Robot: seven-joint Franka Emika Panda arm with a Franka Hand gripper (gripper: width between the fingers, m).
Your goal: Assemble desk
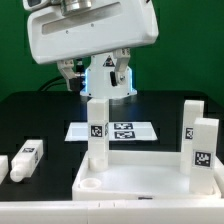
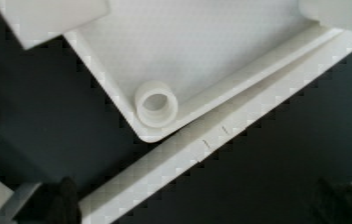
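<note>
The white desk tabletop point(image 1: 140, 182) lies rim-up at the front of the table. Three square tagged legs stand in it: one at the exterior view's left point(image 1: 97, 128) and two at its right point(image 1: 190, 122) point(image 1: 205, 152). One round corner socket point(image 1: 90, 185) is empty. A loose leg point(image 1: 26, 157) lies on the black table to the left. My gripper point(image 1: 95, 73) hangs high above the table, open and holding nothing. In the wrist view the gripper point(image 2: 199, 205) is open over the white bar in front of the tabletop, close to the empty socket point(image 2: 159, 100).
The marker board point(image 1: 118, 130) lies flat behind the tabletop. Another white part point(image 1: 3, 166) sits at the exterior view's left edge. The white robot base with its blue light point(image 1: 103, 80) stands at the back.
</note>
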